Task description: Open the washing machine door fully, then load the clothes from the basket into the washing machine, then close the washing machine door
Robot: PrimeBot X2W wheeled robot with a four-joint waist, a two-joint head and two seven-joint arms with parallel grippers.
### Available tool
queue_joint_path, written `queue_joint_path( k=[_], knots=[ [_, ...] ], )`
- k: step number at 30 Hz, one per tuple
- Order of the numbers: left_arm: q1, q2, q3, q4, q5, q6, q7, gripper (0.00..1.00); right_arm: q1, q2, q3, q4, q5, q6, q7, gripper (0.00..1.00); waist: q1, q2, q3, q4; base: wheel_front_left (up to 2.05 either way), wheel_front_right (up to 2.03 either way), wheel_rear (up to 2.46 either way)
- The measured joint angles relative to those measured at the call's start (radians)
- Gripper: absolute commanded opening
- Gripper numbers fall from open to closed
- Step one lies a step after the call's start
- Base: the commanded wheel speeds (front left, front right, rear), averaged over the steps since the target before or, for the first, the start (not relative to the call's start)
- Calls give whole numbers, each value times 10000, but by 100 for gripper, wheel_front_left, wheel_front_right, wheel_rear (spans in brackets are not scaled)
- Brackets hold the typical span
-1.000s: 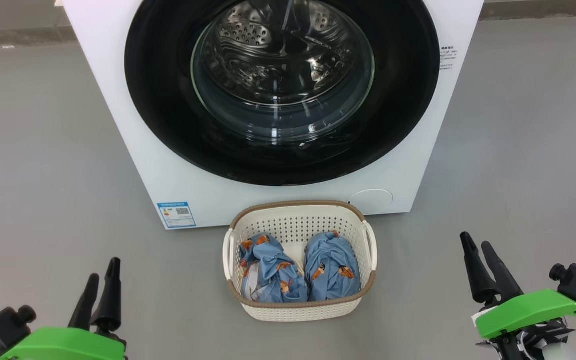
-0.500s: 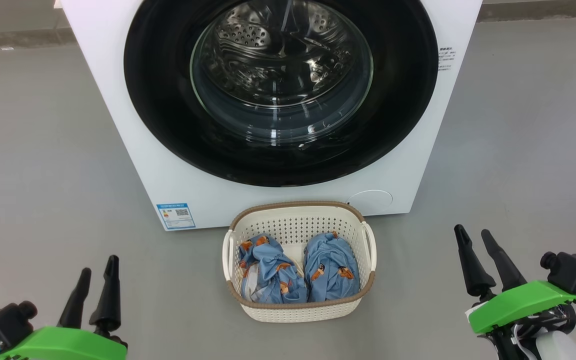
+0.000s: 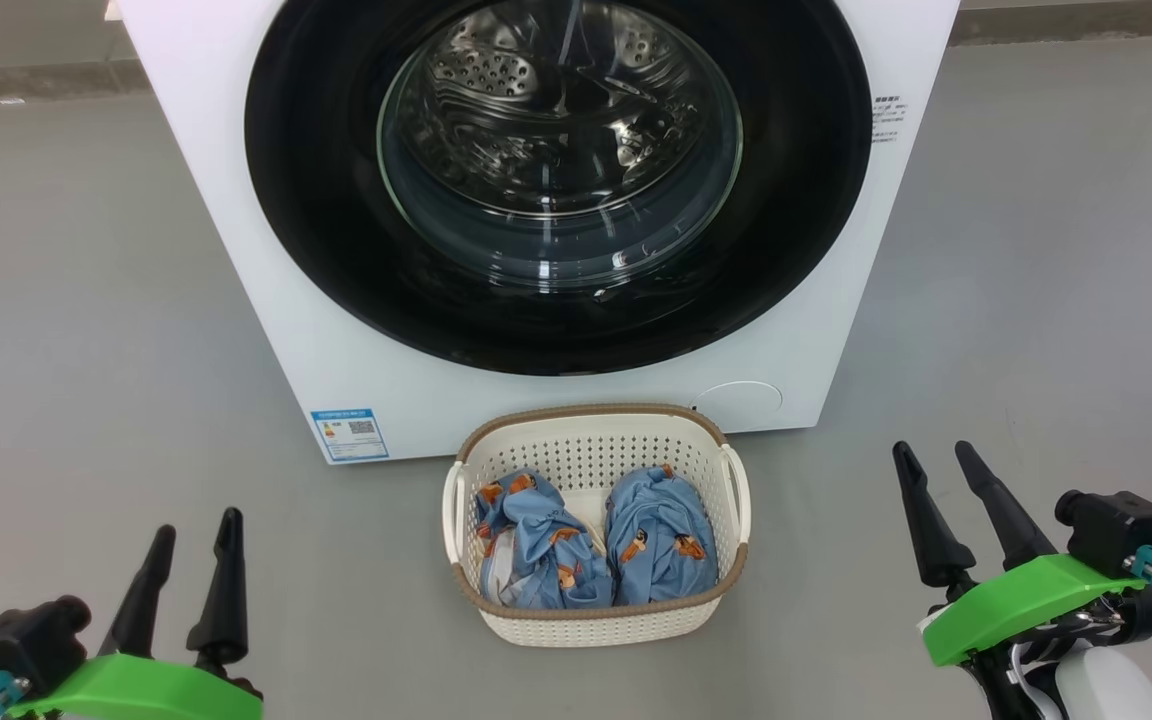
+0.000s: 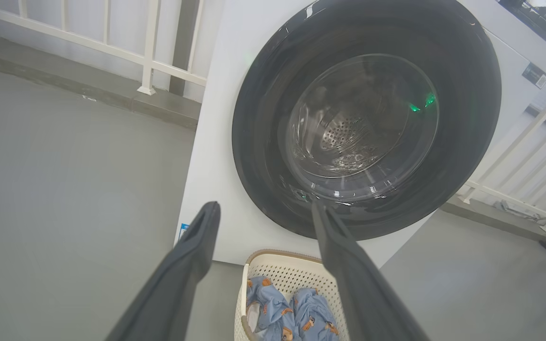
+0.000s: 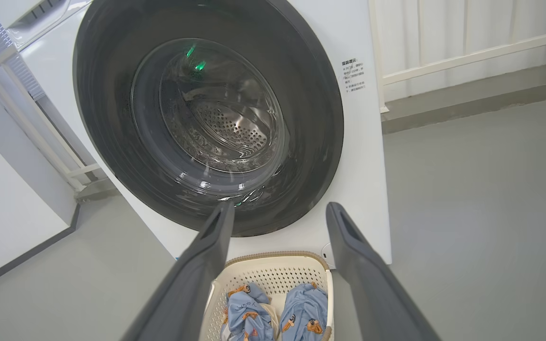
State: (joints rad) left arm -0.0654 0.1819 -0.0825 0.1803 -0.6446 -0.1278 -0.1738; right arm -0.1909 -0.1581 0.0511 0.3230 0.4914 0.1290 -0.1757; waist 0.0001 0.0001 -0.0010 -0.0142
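The white washing machine (image 3: 236, 250) stands ahead with its round black-rimmed door (image 3: 316, 240) shut flat against the front; the steel drum shows through the glass. On the floor right before it sits the cream basket (image 3: 596, 625) holding two bundles of light blue clothes (image 3: 661, 550). My left gripper (image 3: 194, 530) hovers open at the lower left, well left of the basket. My right gripper (image 3: 932, 458) is open at the lower right, right of the basket. Each wrist view looks between spread fingers (image 4: 192, 246) (image 5: 353, 246) at the door (image 4: 263, 123) (image 5: 107, 118) and basket (image 4: 273, 258) (image 5: 273, 260).
Bare grey floor (image 3: 66, 330) spreads on both sides of the machine. A white railing (image 4: 150, 47) and a low kerb run behind it on the left; another railing (image 5: 467, 57) stands behind on the right. A blue label (image 3: 348, 432) sits at the machine's lower left.
The right gripper has risen slightly and drifted left. The left gripper has turned a little and its fingers stay wide apart. Door, basket and clothes stay put.
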Motion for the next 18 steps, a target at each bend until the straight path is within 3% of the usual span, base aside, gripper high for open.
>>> queue_joint_path(
  k=[18],
  knots=[
    [-12,161,125,150,1956,-2,-500,100,-364,-182,234,393,-1916,0,-466,100,0,0,-14,31,0,0,0]
  ],
)
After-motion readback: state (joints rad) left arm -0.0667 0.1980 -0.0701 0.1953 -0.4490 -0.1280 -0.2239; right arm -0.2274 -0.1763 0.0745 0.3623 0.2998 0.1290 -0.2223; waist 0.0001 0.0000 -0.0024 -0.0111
